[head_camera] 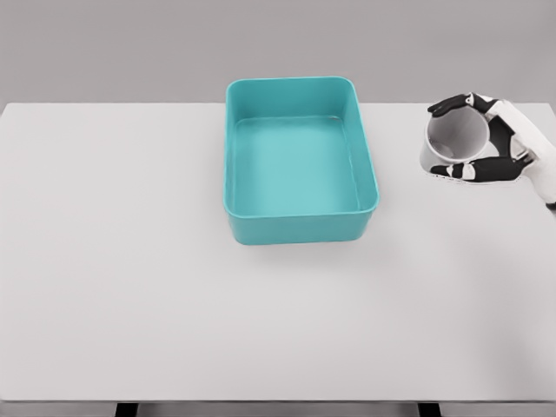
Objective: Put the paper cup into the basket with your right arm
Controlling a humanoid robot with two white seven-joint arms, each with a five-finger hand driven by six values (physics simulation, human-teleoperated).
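grasp done | paper cup (456, 137) right of basket (299, 156), well apart, above desk (130, 261) | right hand (495, 143) fingers (452, 105) clamped round cup | left: carry over basket, release

no readable text anywhere, no labels, brands, numbers or signs, teal basket (300, 156) plain inside and out, paper cup (456, 139) blank white, surface (130, 261) unmarked too
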